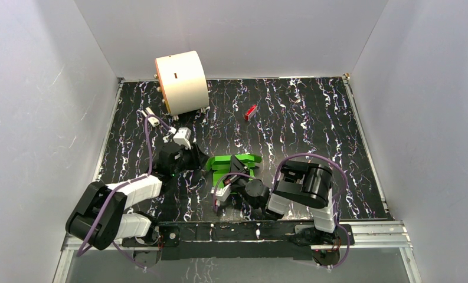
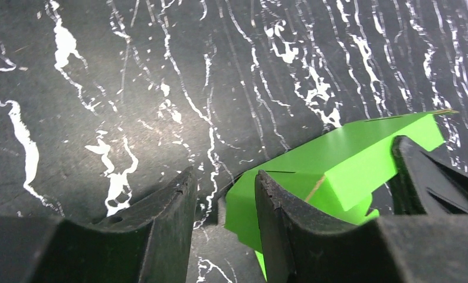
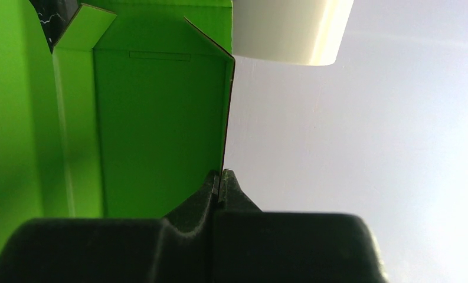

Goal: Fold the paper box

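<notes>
The bright green paper box lies partly folded on the black marbled table, just ahead of the two arms. My right gripper reaches into it from the near side. In the right wrist view its fingers are pinched shut on the edge of an upright green panel. My left gripper is at the box's left end, open. In the left wrist view a corner of the green box pokes into the gap between the left gripper fingers, close to the right finger, without being clamped.
A large cream cylinder stands at the back left, and its edge shows in the right wrist view. A small red block lies behind the box. White walls enclose the table on three sides. The right gripper's black body sits beside the box.
</notes>
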Robot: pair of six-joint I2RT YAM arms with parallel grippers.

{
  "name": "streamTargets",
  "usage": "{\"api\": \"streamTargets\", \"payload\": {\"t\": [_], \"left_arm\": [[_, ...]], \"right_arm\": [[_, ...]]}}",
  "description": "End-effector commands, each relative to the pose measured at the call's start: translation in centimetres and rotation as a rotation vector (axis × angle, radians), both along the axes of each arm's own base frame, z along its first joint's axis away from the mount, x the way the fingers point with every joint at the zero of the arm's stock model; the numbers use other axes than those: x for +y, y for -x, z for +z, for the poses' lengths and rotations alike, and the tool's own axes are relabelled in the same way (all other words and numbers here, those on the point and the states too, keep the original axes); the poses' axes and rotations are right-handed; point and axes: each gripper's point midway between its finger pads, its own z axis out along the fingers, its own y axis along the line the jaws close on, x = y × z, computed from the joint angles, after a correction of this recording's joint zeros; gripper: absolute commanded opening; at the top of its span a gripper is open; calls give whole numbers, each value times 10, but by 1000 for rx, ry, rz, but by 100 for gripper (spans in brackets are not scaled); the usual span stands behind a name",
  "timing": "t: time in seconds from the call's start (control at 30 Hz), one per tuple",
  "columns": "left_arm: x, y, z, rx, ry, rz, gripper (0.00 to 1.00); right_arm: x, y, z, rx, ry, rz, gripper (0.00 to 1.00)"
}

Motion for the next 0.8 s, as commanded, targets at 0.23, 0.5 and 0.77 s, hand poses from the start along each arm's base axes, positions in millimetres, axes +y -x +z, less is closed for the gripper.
{"api": "streamTargets", "payload": {"t": [0.23,0.5,0.77], "left_arm": [[-26,10,20,-51,96,-155,36],[-34,17,21,-53,111,-195,36],[-41,24,26,-79,130,-239,35]], "right_arm": [[12,-5,13,48,-60,26,0],[12,-7,9,56,-63,26,0],[12,-9,6,91,-84,35,0]]}}
